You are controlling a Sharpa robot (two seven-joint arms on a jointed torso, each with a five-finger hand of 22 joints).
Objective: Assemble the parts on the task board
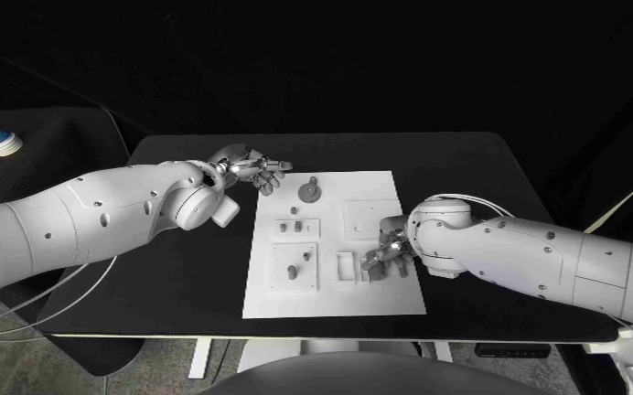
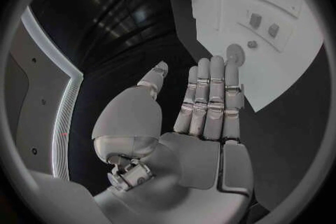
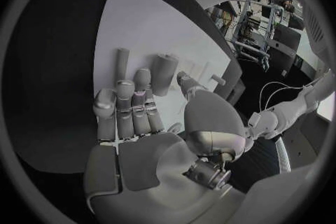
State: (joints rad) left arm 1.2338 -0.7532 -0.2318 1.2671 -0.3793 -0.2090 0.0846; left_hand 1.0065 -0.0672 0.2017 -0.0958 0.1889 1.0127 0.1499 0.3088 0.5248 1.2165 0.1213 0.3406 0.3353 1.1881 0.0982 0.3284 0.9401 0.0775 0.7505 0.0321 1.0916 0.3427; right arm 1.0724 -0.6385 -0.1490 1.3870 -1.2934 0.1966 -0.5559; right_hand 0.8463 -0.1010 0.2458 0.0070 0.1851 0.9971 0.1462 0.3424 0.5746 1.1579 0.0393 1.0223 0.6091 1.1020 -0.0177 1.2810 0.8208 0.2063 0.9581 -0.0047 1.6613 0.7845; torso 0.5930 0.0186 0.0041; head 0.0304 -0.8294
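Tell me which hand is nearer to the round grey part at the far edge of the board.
Left. The left hand hovers just beside the round grey part, off the task board. The right hand is over the board's near right area.

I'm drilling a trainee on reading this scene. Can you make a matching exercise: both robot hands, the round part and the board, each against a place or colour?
1. left robot hand
2. right robot hand
3. round part
4. board

A. over the board's near right side
B. white and rectangular
C. by the board's far left corner
D. on the board, near its far edge

Pairs: 1-C, 2-A, 3-D, 4-B
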